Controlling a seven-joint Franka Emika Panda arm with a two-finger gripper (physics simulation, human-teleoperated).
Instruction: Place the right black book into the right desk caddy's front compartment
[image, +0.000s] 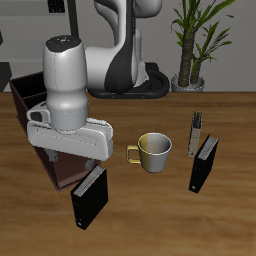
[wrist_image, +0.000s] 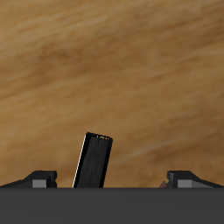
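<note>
The right black book (image: 88, 196) stands upright on the wooden table, close to the front edge and just in front of the right desk caddy (image: 30, 108), a dark maroon box mostly hidden behind my arm. My gripper (image: 92, 162) hangs right above the book. In the wrist view the book (wrist_image: 94, 161) shows between the two fingertips (wrist_image: 37, 178), nearer one of them, with gaps on both sides. The gripper (wrist_image: 109, 180) is open and holds nothing. A second black book (image: 203, 164) stands beside the mug.
A cream mug (image: 153, 150) sits mid-table between the two books. A thin upright object (image: 197, 125) stands behind the second book. A potted plant (image: 190, 50) is at the back, beyond the table.
</note>
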